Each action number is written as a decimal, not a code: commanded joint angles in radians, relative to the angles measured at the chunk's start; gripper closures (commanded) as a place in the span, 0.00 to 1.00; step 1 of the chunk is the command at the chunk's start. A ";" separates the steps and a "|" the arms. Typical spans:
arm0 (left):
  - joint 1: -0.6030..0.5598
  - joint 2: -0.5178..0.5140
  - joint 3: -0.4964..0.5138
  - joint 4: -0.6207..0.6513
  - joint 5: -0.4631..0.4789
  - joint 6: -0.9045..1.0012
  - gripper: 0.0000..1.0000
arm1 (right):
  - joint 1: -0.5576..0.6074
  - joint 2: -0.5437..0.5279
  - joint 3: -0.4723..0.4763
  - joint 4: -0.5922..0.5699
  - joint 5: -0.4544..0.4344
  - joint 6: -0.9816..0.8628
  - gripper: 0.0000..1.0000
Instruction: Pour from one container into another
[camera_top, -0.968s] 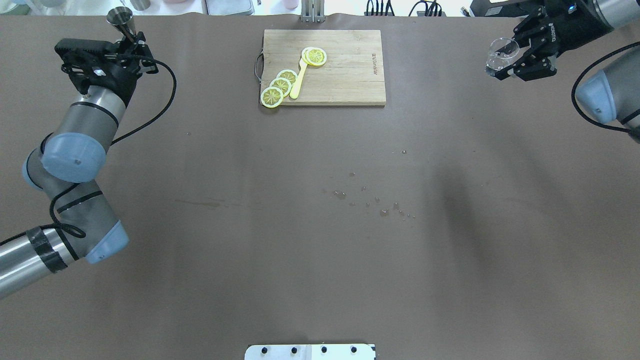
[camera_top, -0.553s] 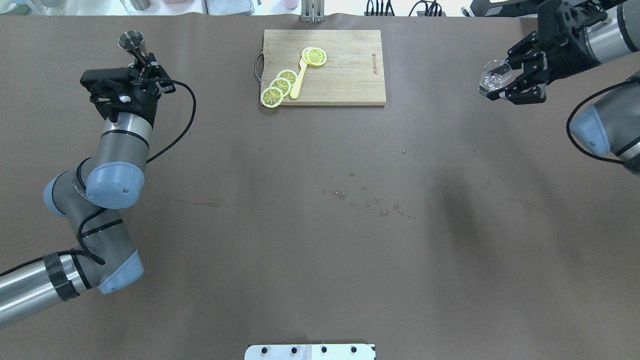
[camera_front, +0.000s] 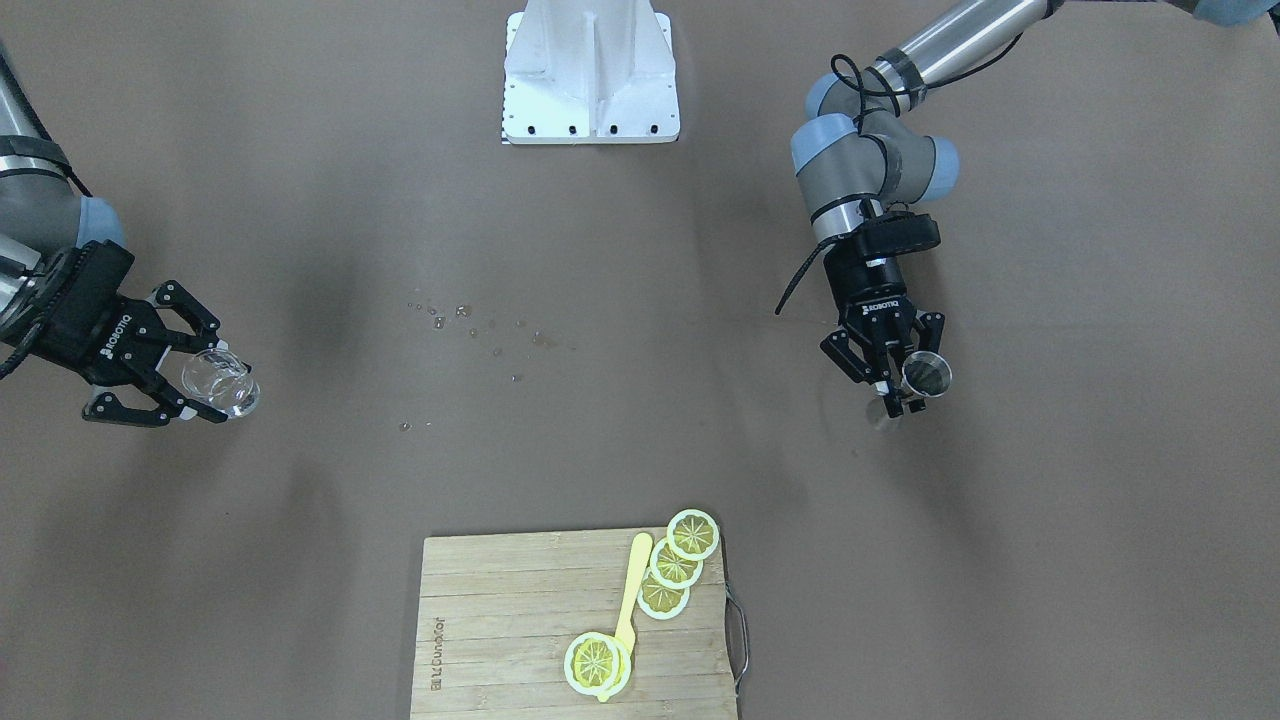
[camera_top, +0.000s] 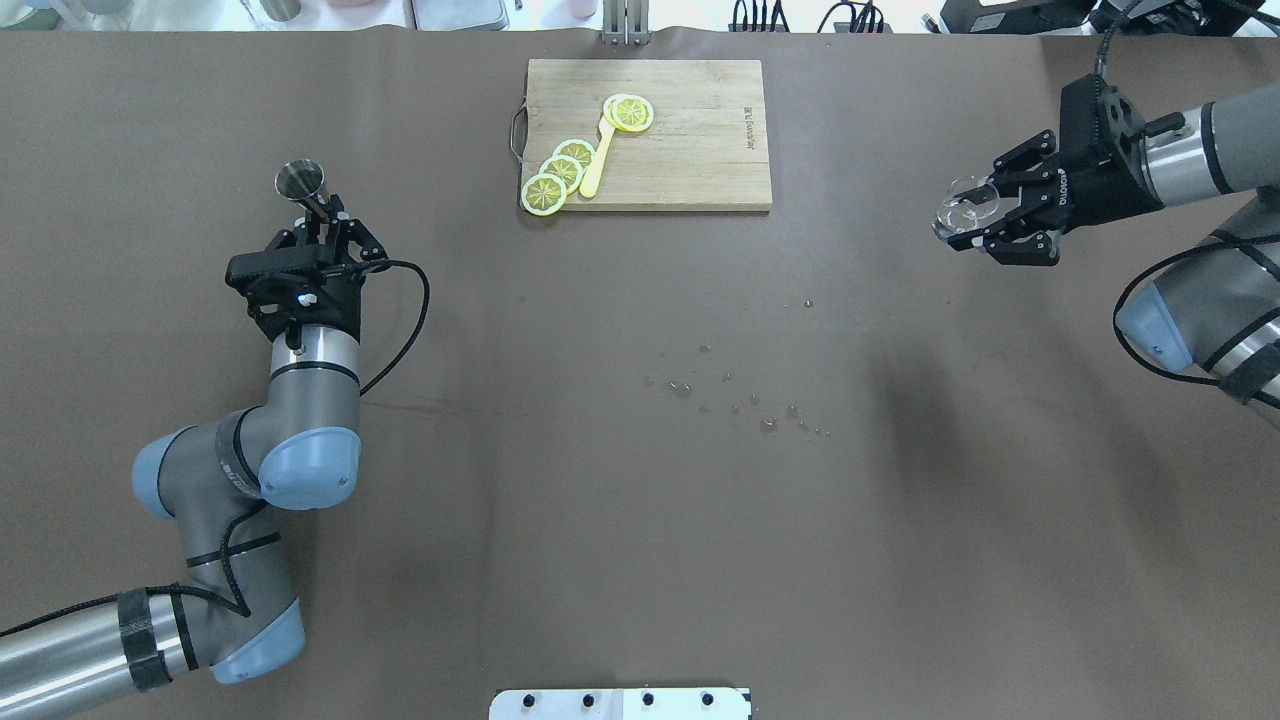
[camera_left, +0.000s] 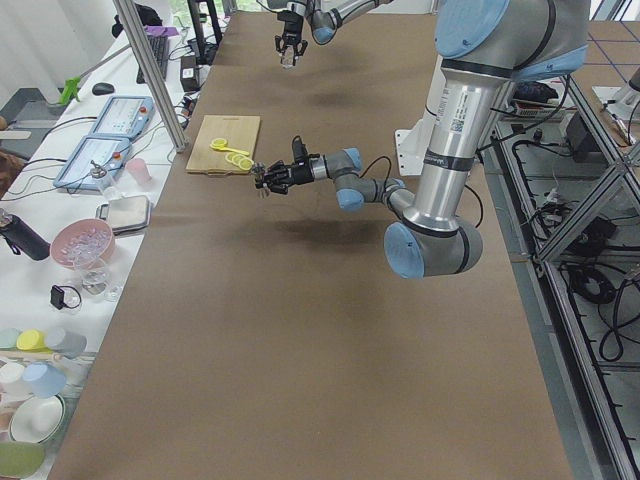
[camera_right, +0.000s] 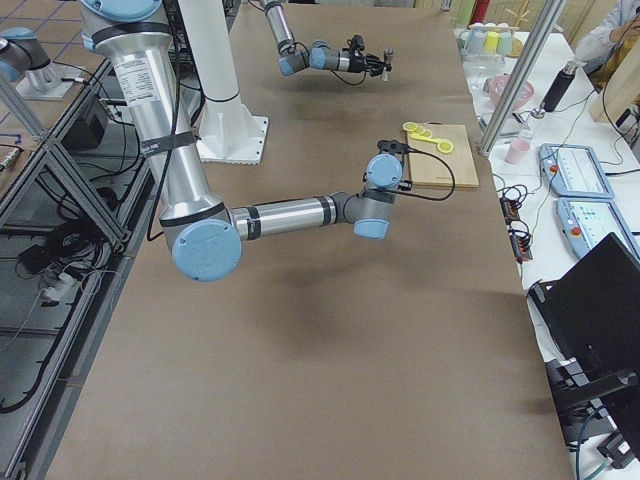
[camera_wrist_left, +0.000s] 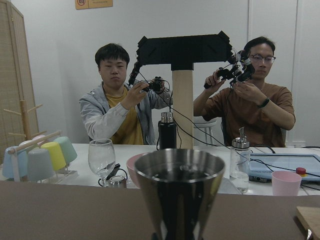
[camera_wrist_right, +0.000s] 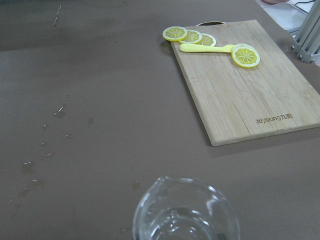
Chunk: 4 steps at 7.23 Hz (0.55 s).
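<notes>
step: looks like the carry-in stage to me. Both containers are up off the table and nothing's being poured yet, they're way too far apart

left gripper: clamped on the narrow waist of the steel jigger, left-middle of the overhead view, rim facing up. In the front-facing view it flips over to the right side

right gripper: fingers closed around the clear glass cup, far right of the overhead view, upper half. The cup sits roughly level in the right wrist view; can't really tell how much liquid is in it

gap: the cutting board with lemon slices sits top centre between the two arms, and a scatter of droplets is on the table around the middle

next move: my guess is both arms need to come toward the middle, get the cup's lip just above the jigger rim, then tilt slowly. The jigger mouth is small, so alignment matters, and the drops on the table suggest spilling is a real risk

writing: "ROBOTIQ" on both gripper bodies in the front-facing view; a burned-in logo on the board that reads something like "joyoung" plus a couple of characters I can't make out, lower right of the board in the right wrist view

background: two people behind the table in the left wrist view, holding controller rigs
</notes>
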<state>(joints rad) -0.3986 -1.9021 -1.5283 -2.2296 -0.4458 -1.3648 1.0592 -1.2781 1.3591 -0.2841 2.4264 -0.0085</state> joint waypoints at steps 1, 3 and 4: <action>0.053 0.003 -0.007 0.230 0.070 -0.232 1.00 | -0.001 0.000 -0.121 0.182 0.000 0.063 1.00; 0.072 0.003 -0.007 0.245 0.094 -0.256 1.00 | -0.004 0.000 -0.242 0.322 0.013 0.064 1.00; 0.079 0.001 -0.006 0.248 0.099 -0.276 1.00 | -0.007 0.000 -0.259 0.342 0.034 0.064 1.00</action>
<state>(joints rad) -0.3283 -1.8993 -1.5348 -1.9916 -0.3583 -1.6141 1.0552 -1.2778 1.1404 0.0097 2.4409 0.0539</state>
